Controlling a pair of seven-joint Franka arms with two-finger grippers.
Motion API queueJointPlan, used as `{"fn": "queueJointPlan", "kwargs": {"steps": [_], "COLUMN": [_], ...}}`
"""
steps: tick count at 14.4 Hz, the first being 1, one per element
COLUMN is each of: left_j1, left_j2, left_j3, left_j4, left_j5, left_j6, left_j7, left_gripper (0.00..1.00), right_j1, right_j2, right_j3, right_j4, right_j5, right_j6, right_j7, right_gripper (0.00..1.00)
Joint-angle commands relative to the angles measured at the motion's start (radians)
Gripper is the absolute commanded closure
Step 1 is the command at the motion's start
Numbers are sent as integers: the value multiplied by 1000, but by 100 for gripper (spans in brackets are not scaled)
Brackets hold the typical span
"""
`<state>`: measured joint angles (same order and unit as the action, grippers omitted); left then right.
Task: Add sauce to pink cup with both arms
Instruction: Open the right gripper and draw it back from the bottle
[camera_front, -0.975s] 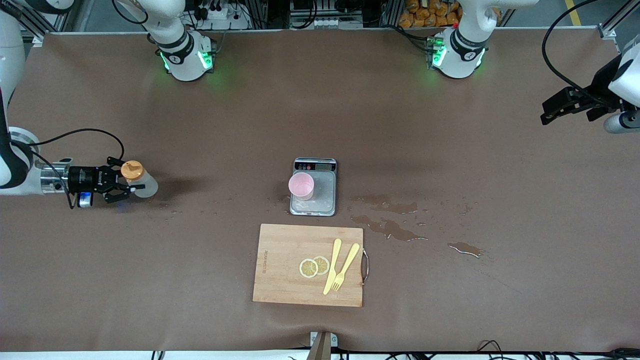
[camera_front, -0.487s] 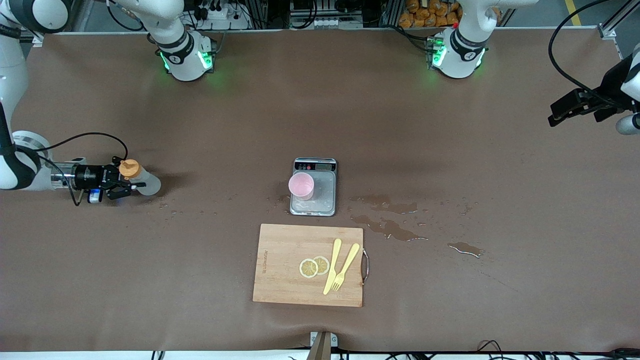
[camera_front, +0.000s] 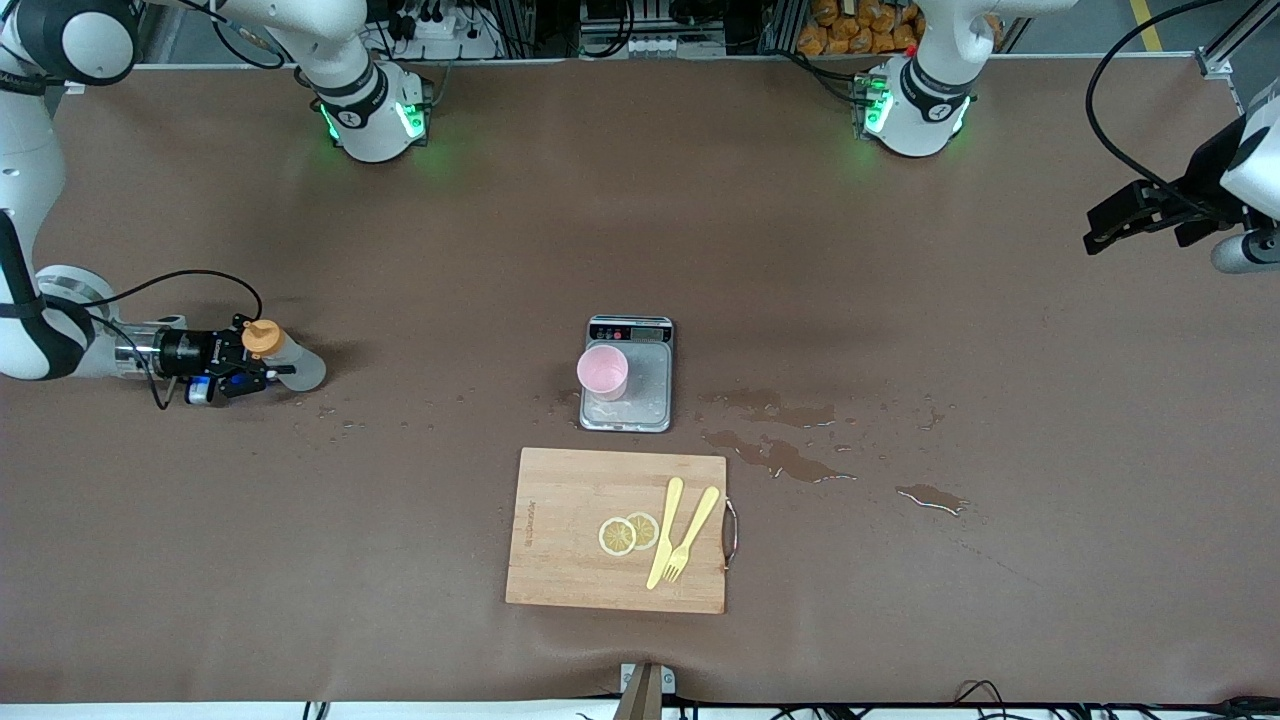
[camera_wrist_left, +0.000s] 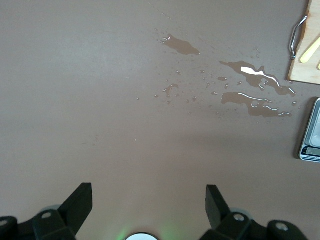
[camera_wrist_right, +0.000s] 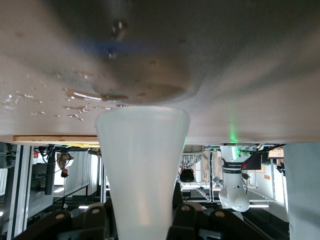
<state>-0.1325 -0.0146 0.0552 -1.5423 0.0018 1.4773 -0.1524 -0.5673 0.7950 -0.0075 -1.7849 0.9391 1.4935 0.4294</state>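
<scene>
The sauce bottle (camera_front: 292, 364), whitish with an orange cap, is near the right arm's end of the table. My right gripper (camera_front: 252, 368) reaches in level and is shut on it just below the cap. In the right wrist view the bottle (camera_wrist_right: 142, 165) fills the gap between the fingers (camera_wrist_right: 186, 212), with its base at or just above the tabletop. The pink cup (camera_front: 603, 372) stands on the steel scale (camera_front: 648, 398) at mid-table. My left gripper (camera_front: 1103, 230) hangs open and empty over the left arm's end of the table, and it also shows in the left wrist view (camera_wrist_left: 147, 194).
A wooden cutting board (camera_front: 560, 530) with lemon slices (camera_front: 627, 533), a yellow knife and a fork (camera_front: 690, 535) lies nearer the front camera than the scale. Wet puddles (camera_front: 780, 455) spread beside the scale toward the left arm's end. Small droplets lie near the bottle.
My right gripper has lowered the sauce bottle toward the table and carried it slightly toward mid-table. The left gripper has only wavered in place.
</scene>
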Motion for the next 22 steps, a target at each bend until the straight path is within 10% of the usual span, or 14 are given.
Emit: {"fn": "queueJointPlan", "kwargs": {"steps": [1, 8, 22], "left_j1": [-1, -3, 14], "left_j2": [2, 7, 7], "left_j3": [-1, -3, -9], "left_j4": [2, 2, 4], "left_j5": [-22, -23, -20], "left_j6": [12, 11, 11], "left_j7": [-6, -10, -10], "left_gripper": [0, 0, 0], "right_j1": [-32, -22, -26], "right_j2": [26, 29, 16], "right_j3": [18, 18, 18], "right_j4": [38, 73, 496], "right_j5": [20, 18, -273], "right_j6": [-25, -21, -320], "right_j7": [-14, 0, 94], "right_gripper": [63, 0, 0]}}
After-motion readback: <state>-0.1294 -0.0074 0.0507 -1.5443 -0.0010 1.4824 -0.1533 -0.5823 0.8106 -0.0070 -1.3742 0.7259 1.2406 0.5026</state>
